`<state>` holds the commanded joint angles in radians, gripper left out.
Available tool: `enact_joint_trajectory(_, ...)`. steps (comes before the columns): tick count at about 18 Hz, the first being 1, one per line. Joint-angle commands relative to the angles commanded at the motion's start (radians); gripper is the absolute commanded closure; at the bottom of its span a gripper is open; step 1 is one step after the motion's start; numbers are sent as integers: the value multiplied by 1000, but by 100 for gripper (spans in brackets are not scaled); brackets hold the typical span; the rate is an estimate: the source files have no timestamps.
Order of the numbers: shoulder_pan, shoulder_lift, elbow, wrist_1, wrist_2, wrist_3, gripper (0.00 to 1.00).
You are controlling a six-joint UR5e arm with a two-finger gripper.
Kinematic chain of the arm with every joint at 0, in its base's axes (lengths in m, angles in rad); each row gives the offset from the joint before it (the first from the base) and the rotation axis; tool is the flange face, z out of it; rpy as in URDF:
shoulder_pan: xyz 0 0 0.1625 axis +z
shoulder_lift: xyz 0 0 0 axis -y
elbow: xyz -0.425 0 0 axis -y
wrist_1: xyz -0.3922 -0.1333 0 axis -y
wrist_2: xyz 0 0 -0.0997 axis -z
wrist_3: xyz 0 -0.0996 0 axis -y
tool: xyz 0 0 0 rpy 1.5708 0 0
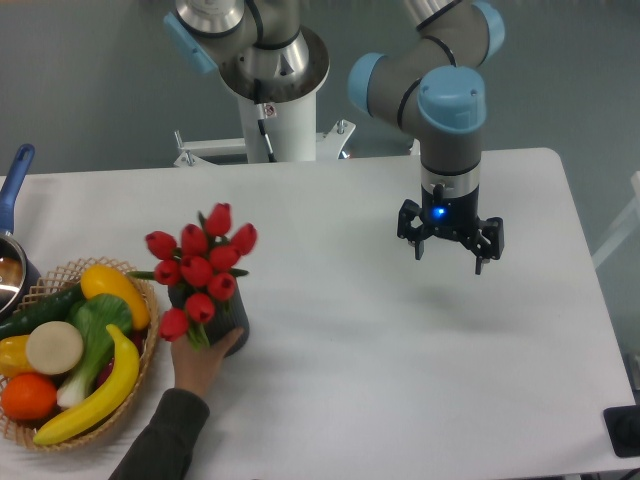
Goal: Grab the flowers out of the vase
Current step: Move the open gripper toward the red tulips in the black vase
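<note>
The flowers (200, 262), a bunch of small red tulip buds with green leaves, stand in the dark vase (235, 318) at the left of the white table. Most of the vase is hidden by the buds and by a person's hand (203, 362) holding it from below. My gripper (450, 258) hangs above the table well to the right of the flowers, fingers pointing down, open, with nothing between them.
A wicker basket (148, 345) with a banana, orange, yellow pepper and greens sits at the left edge, right beside the vase. A pot with a blue handle (14, 190) is at the far left. A dark object (625, 430) lies at the front right corner.
</note>
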<state>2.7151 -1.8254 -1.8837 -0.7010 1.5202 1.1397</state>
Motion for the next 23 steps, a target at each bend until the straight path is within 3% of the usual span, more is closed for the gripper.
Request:
enact_joint_trajectory(5, 0, 2, -5, 2, -2, -6, 0)
enact_joint_trajectory(9, -3, 34, -61, 17, -56, -18, 0)
enact_joint_trajectory(12, -6, 95, -124, 18, -191, -17, 0)
enact_joint_trajectory(14, -8, 116, -129, 18, -309, -17, 0)
enact_joint_trajectory(20, -38, 129, -146, 20, -648, -26, 0)
enact_joint_trajectory(23, -67, 130, -149, 20, -710, -28, 0)
